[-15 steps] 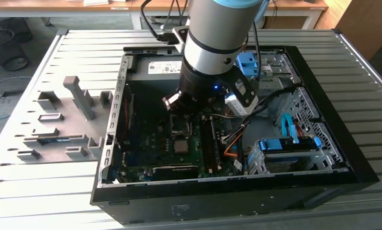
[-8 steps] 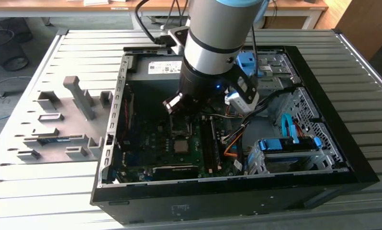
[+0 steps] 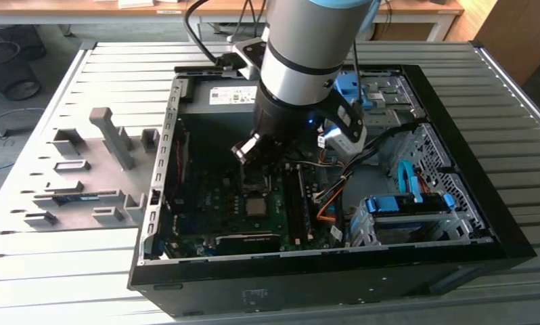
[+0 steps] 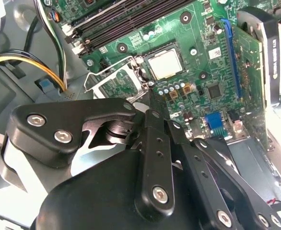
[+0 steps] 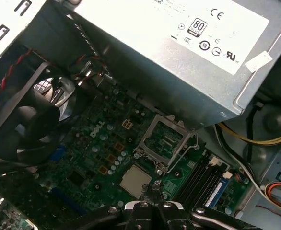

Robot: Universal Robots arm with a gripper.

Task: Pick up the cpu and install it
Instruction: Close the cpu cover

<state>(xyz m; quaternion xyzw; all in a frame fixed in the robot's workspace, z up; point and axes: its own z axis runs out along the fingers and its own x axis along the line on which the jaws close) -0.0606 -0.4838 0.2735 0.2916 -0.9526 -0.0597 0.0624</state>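
Jaws [image 4: 150, 98] closed with nothing between them, fingertips meeting just above the motherboard [image 4: 198, 57] beside the socket. In both wrist views the cpu [image 4: 165, 63] lies flat in its socket, silver lid upward, square to the socket edges. The socket's retention frame [image 4: 112, 81] stands swung open beside it, hinged away from the cpu, with its wire lever raised. In the first wrist view the same cpu [image 5: 135, 181] sits just ahead of the fingertips, the open frame [image 5: 164, 142] lying between it and the power supply [image 5: 179, 48]. A case fan [image 5: 25, 120] stands at one side of the board; memory slots [image 5: 200, 179] run along the other. In the exterior view the arm [image 3: 302, 68] reaches down into the open computer case [image 3: 324, 271], which lies on its side on a slatted tabletop [image 3: 523, 223]. A grey parts fixture [image 3: 80, 183] rests on the tabletop at the exterior view's left of the case.
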